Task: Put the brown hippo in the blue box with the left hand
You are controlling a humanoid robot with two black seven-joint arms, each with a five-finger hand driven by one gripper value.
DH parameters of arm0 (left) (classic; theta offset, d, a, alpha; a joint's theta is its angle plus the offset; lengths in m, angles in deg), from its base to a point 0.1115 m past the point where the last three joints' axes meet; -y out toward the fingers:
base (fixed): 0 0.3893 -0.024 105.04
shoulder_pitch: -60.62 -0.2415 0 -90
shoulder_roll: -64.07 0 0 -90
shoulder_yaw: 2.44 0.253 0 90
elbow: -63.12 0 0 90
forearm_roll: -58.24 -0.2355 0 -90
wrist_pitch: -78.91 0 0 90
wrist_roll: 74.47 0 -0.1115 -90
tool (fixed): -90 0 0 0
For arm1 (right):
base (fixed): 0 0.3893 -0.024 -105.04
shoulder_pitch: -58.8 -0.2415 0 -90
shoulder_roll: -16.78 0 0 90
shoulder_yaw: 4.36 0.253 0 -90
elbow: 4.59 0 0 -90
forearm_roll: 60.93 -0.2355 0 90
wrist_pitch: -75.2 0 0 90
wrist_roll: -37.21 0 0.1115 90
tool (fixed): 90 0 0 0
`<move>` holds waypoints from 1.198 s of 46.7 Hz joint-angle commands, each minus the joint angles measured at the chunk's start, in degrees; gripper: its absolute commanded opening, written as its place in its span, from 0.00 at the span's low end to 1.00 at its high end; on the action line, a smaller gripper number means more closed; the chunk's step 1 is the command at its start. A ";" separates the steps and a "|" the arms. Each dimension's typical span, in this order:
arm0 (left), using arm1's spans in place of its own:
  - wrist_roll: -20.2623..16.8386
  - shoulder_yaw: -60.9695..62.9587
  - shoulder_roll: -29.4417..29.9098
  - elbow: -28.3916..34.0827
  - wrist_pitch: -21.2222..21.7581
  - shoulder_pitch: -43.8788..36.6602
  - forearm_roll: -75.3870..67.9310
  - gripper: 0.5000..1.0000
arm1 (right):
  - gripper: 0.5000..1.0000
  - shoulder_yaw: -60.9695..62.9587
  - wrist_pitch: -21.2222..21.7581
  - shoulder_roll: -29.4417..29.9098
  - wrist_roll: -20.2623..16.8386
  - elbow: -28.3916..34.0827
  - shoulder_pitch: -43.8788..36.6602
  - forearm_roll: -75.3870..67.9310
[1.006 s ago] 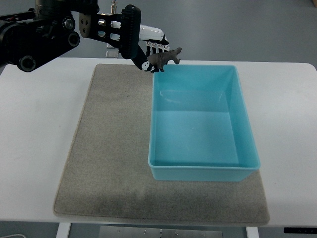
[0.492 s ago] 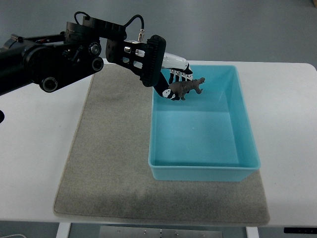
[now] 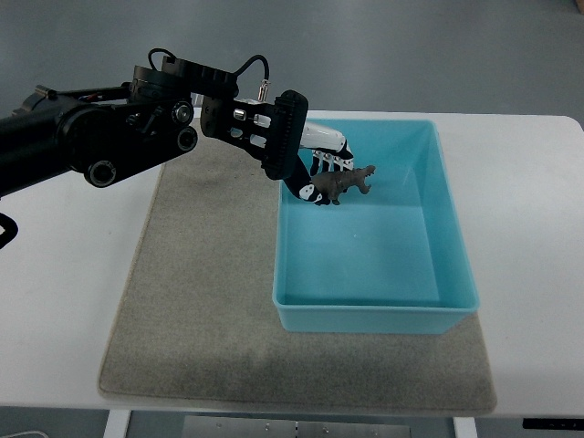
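Observation:
My left hand [image 3: 321, 173] reaches in from the left over the back-left part of the blue box [image 3: 452, 228]. Its fingers are shut on the brown hippo [image 3: 342, 183], which hangs over the box's back-left area, head pointing right. I cannot tell how far above the box floor it is. The black forearm covers the mat's back edge. The right hand is not in view.
The blue box stands on the right half of a grey-brown mat [image 3: 201, 292] lying on a white table [image 3: 64, 301]. The mat's left half is bare. Table edges run along the front and both sides.
My left hand has carried the hippo from behind the box's back-left corner forward and right, and down over the box. In the last half second it sank slightly.

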 commanded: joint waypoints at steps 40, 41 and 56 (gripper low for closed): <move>-0.09 -1.39 0.44 8.61 8.69 -0.08 1.66 0.86 | 0.87 0.00 0.00 0.00 0.00 0.00 0.00 0.00; -0.09 -1.65 0.53 9.14 8.96 -0.08 1.92 0.86 | 0.87 0.00 0.00 0.00 0.00 0.00 0.00 0.00; -0.09 -2.71 0.62 19.15 12.56 -0.35 11.15 0.86 | 0.87 0.00 0.00 0.00 0.00 0.00 0.00 0.00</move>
